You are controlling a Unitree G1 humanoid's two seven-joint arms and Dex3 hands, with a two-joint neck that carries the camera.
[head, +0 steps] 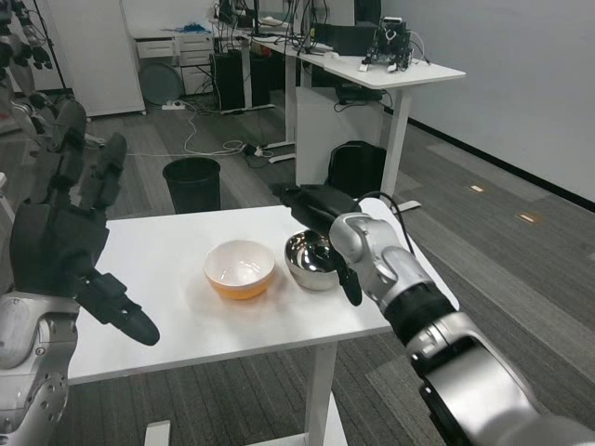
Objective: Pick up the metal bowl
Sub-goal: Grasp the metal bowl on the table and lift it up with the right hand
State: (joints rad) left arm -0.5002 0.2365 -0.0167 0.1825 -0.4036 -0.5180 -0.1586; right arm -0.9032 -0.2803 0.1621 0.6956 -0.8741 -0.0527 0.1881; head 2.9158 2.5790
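Metal bowl [311,261] sits mid-frame on my white counter [177,288], beside an orange bowl [240,269]. My right robot hand [321,218] reaches over its rim; grip unclear. My left robot hand [70,237] hovers wide at frame left.

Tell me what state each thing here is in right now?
metal bowl: upright on the white table, right hand at it.
orange bowl: upright, empty, beside the metal bowl.
right hand: over the metal bowl's far rim; grip unclear.
left hand: raised, open, holding nothing.
black bin: upright on the floor.
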